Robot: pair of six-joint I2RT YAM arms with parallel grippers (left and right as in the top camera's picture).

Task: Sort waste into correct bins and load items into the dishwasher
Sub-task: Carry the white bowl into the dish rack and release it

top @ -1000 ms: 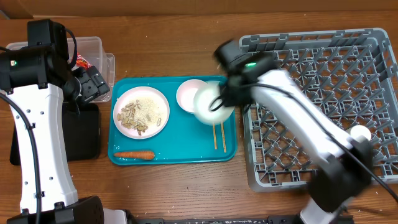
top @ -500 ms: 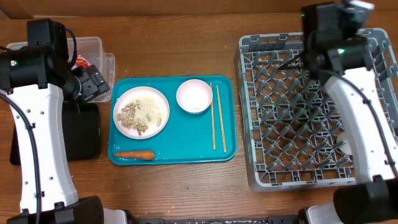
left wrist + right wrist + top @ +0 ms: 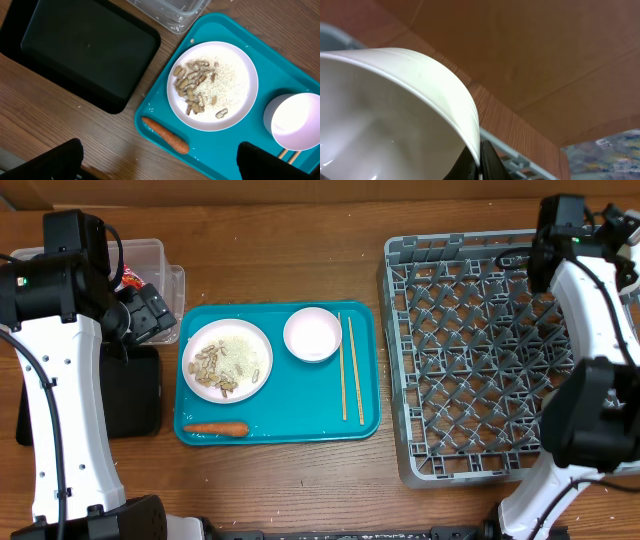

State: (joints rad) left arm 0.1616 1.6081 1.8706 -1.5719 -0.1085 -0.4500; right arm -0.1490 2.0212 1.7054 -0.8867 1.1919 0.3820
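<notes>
A: Right gripper (image 3: 479, 161) first, go.
B: Pinched tight on the rim of a white bowl (image 3: 395, 115), 1 dark finger on each side of the wall. The bowl is tilted with its inside facing the wrist camera.
A: Where's that over the table (image 3: 300, 480)?
B: The right arm is at the far right corner of the grey dish rack (image 3: 480, 360). A bit of rack rim shows under the bowl, with the brown cardboard wall (image 3: 530, 60) behind. The arm hides the bowl in the overhead view. Can't tell if it touches the rack.
A: Left gripper (image 3: 160, 162)?
B: Spread wide, nothing between its 2 fingers (image 3: 55, 160). It hangs by the left edge of the teal tray (image 3: 290, 405), just beside the clear tub (image 3: 150, 255).
A: What's on the teal tray?
B: The plate (image 3: 228, 360) is on the left side. Nut scraps (image 3: 192, 85) are bunched on its left half, rice (image 3: 230, 80) spread over the rest. The carrot (image 3: 215, 428) lies in the near left corner, just in front of the plate. The second white bowl (image 3: 312, 334) sits upright just right of the plate. The 2 chopsticks (image 3: 346, 370) lie lengthwise near the right edge, beside that bowl.
A: Bins?
B: The black tray (image 3: 80, 50) is left of the teal tray. The clear tub is behind it with the red wrapper (image 3: 132, 280) inside. The rack is right of the teal tray, close.
</notes>
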